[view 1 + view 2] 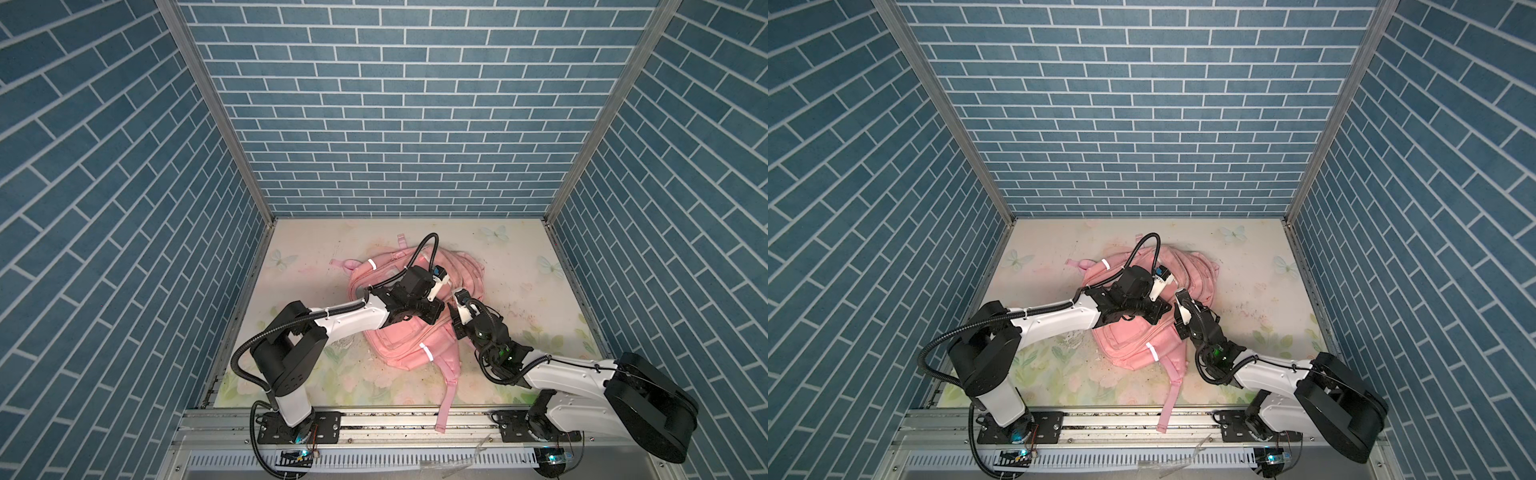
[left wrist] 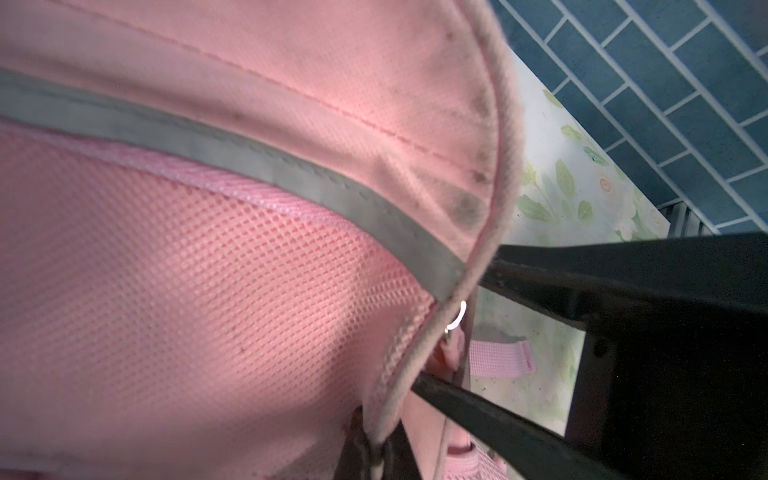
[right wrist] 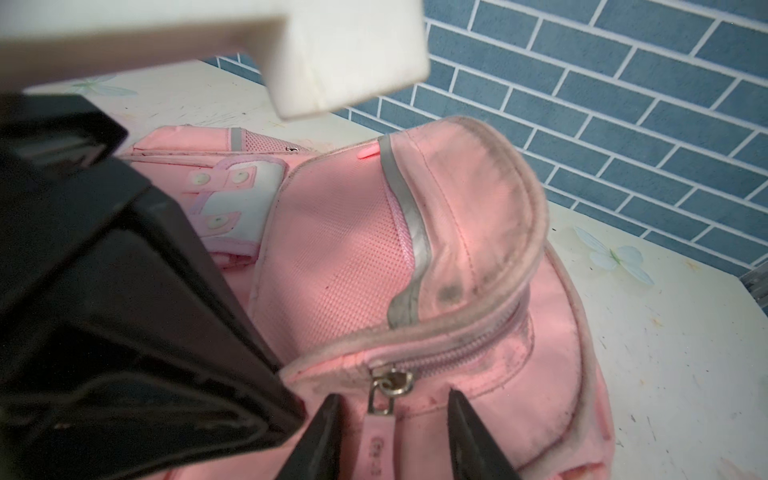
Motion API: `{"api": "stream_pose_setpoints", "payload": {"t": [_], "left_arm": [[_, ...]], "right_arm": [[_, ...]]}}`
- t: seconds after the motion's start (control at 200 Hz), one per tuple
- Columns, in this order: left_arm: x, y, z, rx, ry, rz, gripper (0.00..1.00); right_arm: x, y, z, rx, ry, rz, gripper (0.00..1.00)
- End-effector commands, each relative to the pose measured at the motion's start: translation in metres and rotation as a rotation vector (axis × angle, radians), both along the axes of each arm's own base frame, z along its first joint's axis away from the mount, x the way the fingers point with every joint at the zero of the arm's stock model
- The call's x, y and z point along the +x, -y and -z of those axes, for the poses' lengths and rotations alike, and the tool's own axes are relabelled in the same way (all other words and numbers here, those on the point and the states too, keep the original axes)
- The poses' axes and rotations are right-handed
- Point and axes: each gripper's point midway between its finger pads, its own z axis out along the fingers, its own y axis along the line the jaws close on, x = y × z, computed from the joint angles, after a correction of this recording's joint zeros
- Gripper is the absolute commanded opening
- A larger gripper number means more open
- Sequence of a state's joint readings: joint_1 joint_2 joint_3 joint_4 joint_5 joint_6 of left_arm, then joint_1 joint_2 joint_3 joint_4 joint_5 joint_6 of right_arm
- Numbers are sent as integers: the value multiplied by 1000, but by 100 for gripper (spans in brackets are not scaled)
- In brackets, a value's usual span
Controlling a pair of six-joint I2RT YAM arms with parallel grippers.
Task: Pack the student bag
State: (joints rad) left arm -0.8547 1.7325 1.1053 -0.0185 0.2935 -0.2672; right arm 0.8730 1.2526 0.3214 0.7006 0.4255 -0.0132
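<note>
1. Surroundings: blue brick-pattern walls (image 1: 395, 124) close the cell on three sides. The table (image 1: 519, 291) has a pale floral and butterfly print, soiled in places. A metal rail (image 1: 374, 419) runs along its near edge.
2. Obstructions: in the right wrist view, the black body of the left gripper (image 3: 278, 382) and a white part of the left arm (image 3: 332, 54) hide much of the bag behind them. In both top views the two wrists crowd together over the bag's middle.
3. Task item: the student bag (image 1: 399, 345) lies flat near the centre of the table, under both arms. One pink strap (image 1: 446, 399) trails over the rail.
4. Left gripper: I find it clenched on the bag's grubby piped edge (image 3: 357, 343), just beside the end of a zip. Its fingers (image 2: 623, 270) lie on either side of the fabric.
5. Right gripper (image 3: 392, 397): released. Its jaws stand apart on either side of the metal zip pull (image 3: 390, 384), and the pink tab (image 3: 376, 451) lies between them with a gap on each side.
6. Markings: the tab carries small embossed characters, too blurred for me to read. A grey reflective strip (image 3: 411, 232) borders a mesh panel (image 3: 345, 266). A pale panel with three snap studs (image 3: 245, 195) sits beyond the left gripper.
</note>
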Motion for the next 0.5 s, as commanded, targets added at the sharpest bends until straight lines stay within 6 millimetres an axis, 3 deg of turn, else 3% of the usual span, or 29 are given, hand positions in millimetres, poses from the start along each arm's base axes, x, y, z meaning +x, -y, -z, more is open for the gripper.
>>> {"api": "stream_pose_setpoints", "payload": {"t": [0.0,0.205,0.495], "left_arm": [[-1,17,-20,-83,-9,24,0],[-1,10,-20,-67,-2,20,0],[-8,-18,-7,81,48,47,0]], "right_arm": [[13,1,-13,-27,53,68,39],[9,6,-7,-27,35,78,19],[-11,7,-12,74,-25,-116,1]]}}
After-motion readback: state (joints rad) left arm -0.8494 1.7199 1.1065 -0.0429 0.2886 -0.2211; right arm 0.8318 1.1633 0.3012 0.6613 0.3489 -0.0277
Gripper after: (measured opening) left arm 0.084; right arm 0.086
